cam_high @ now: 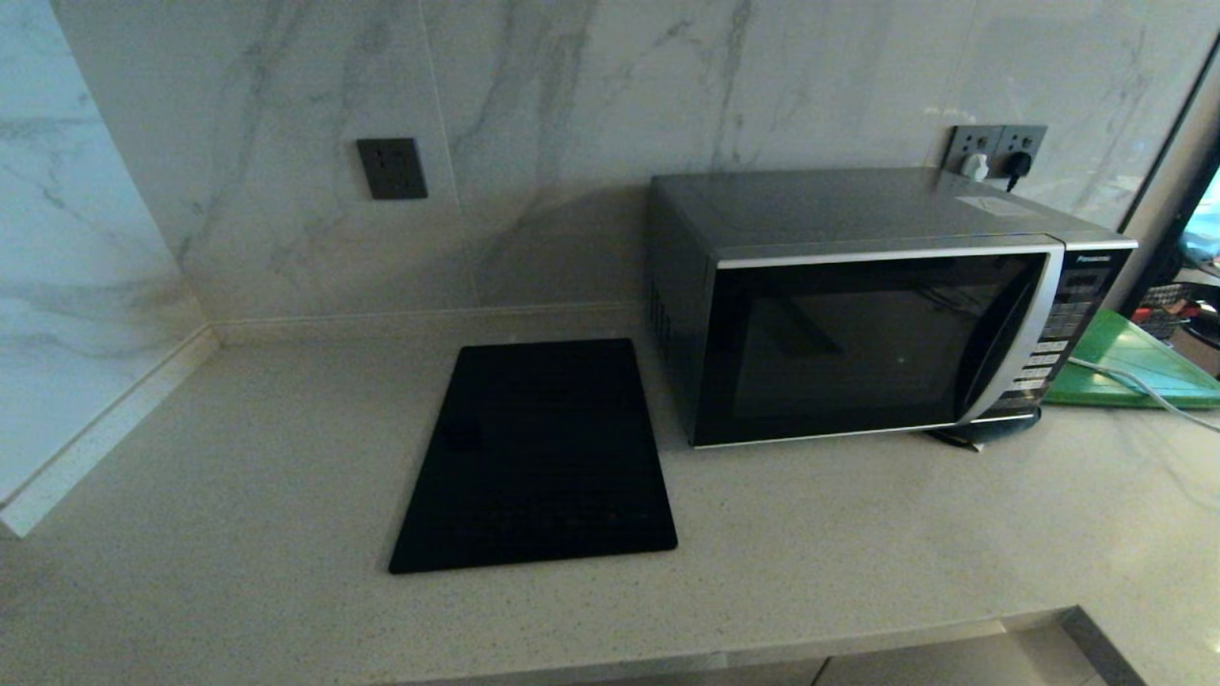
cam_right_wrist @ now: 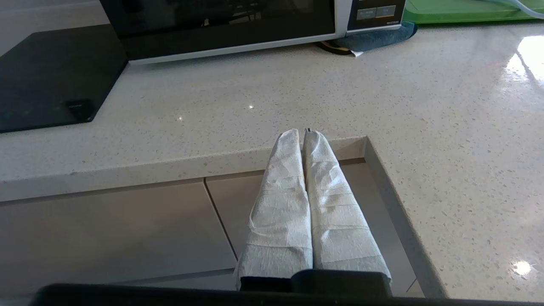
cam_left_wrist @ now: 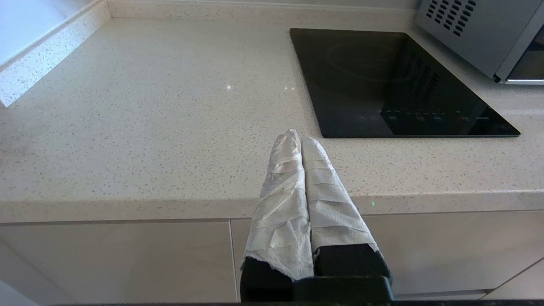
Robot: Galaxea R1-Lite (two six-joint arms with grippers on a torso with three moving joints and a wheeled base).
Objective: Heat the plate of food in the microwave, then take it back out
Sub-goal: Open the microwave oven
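Dark grey microwave [cam_high: 858,305] with silver trim – at its 9 o'clock a black slab [cam_high: 538,457]; speckled beige surface [cam_high: 238,495]; green board [cam_high: 1134,367] at 3 o'clock.

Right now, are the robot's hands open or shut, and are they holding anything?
Left gripper: shut, holding nothing, in front of the counter edge.
Right gripper: shut, holding nothing, also at the counter edge.

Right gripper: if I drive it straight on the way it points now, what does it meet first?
Probably the counter's front edge, just ahead of the shut right gripper. If it clears that, the microwave door is next beyond the bare counter. Depth is hard to judge.
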